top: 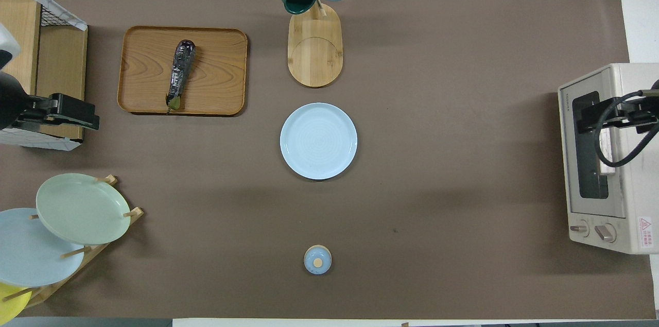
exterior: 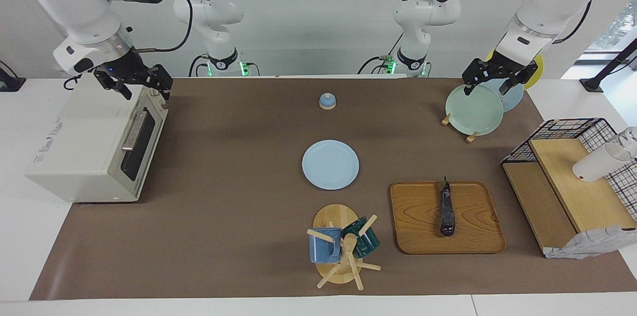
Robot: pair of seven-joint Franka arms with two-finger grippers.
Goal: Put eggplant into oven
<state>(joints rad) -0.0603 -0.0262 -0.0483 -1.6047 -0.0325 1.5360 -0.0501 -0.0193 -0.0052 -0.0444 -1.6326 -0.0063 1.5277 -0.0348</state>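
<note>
- Grippers hang open and empty at both ends of the table: the left gripper (exterior: pixel 490 79) has its jaws spread wide near the wooden shelf, touching nothing.
- Right gripper (exterior: pixel 141 84), jaws equally wide, is poised over the top front edge of the oven (exterior: pixel 84 149), gripping nothing; whether a fingertip brushes the casing cannot be told.
- Eggplant (exterior: pixel 446 209) lies on the wooden tray (exterior: pixel 413 216), well apart from both sets of jaws, toward the left arm's end and farther from the robots than the rack of plates.
- Oven door is closed beneath the right jaws; from overhead, gripper and cable cover part of its glass.
- Overhead, the left gripper is cut off at the frame edge.
</note>
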